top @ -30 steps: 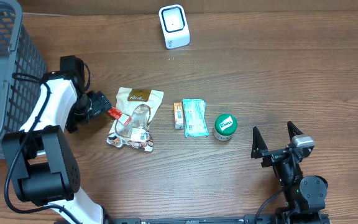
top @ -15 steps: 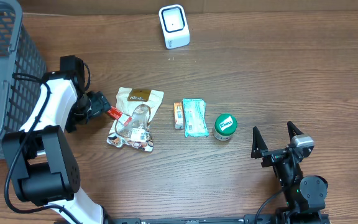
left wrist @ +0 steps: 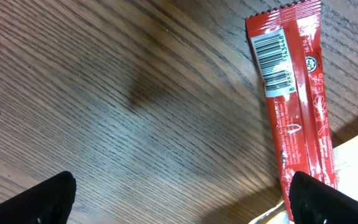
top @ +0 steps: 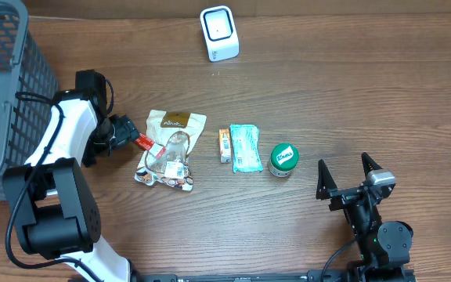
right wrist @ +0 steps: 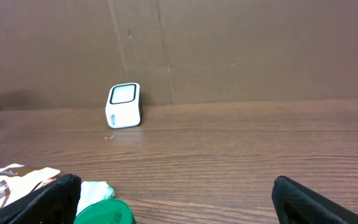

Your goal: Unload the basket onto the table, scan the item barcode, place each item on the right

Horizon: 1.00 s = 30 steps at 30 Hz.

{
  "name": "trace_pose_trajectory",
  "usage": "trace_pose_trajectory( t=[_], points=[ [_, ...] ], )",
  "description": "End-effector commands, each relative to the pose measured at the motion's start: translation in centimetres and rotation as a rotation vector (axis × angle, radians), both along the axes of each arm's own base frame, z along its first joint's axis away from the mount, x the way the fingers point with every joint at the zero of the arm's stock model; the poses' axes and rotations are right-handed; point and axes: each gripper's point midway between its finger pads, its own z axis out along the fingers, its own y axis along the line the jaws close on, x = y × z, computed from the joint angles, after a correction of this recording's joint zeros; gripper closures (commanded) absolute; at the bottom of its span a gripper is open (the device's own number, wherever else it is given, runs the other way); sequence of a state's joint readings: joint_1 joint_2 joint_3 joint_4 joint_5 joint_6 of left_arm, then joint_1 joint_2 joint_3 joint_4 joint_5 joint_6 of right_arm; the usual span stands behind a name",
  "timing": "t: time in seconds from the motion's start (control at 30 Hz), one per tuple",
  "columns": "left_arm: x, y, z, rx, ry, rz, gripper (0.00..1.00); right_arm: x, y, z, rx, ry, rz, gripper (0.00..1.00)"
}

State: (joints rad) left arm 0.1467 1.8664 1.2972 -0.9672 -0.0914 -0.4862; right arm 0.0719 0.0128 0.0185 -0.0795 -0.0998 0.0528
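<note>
Left gripper [left wrist: 180,182], wide open and empty, hovers at a red sachet [left wrist: 294,118]; lying flat on the table [left wrist: 104,93], it could slip the pinch.

Left gripper [top: 134,135] hovers by red sachet [top: 144,142] (beside snack bag [top: 175,125]).

I count one white scanner [top: 219,33], one grey basket [top: 6,86], one red sachet [left wrist: 293,106], one snack pouch [top: 180,123], one orange box [top: 224,146], one teal packet [top: 246,147] and one green-lidded tub [top: 283,158].
</note>
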Motion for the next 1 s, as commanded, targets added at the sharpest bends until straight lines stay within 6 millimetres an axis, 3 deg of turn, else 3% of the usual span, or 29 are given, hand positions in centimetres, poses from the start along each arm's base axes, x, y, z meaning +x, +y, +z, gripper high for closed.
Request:
trace_pose_trajectory(
  t=[0.0, 0.1, 0.23, 0.4, 0.57, 0.7, 0.83, 0.97],
  points=[
    [0.6, 1.1, 0.6, 0.035, -0.020, 0.000, 0.00, 0.0, -0.2, -0.2, 0.008, -0.001, -0.010, 0.00],
    [0.6, 1.1, 0.6, 0.035, -0.020, 0.000, 0.00, 0.0, -0.2, 0.0, 0.022, 0.000, -0.011, 0.00],
    [0.6, 1.1, 0.6, 0.036, -0.021, 0.000, 0.00, -0.4, -0.3, 1.8, 0.053, -0.009, -0.016, 0.00],
    [0.6, 1.0, 0.6, 0.035, -0.020, -0.002, 0.00, -1.7, -1.4, 6.3, 0.093, -0.043, -0.071, 0.00],
    [0.6, 1.0, 0.6, 0.035, -0.020, -0.003, 0.00, -4.3, -1.9, 10.8, 0.172, -0.039, -0.091, 0.00],
    [0.6, 1.0, 0.6, 0.035, -0.020, -0.003, 0.00, -6.4, -4.3, 14.8, 0.283, -0.048, -0.217, 0.00],
    [0.6, 1.0, 0.6, 0.035, -0.020, -0.003, 0.00, -7.4, -4.2, 18.8, 0.308, -0.040, -0.205, 0.00],
    [0.6, 1.0, 0.6, 0.035, -0.020, -0.003, 0.00, -6.9, -2.7, 20.5, 0.302, 0.096, -0.143, 0.00]
  ],
)
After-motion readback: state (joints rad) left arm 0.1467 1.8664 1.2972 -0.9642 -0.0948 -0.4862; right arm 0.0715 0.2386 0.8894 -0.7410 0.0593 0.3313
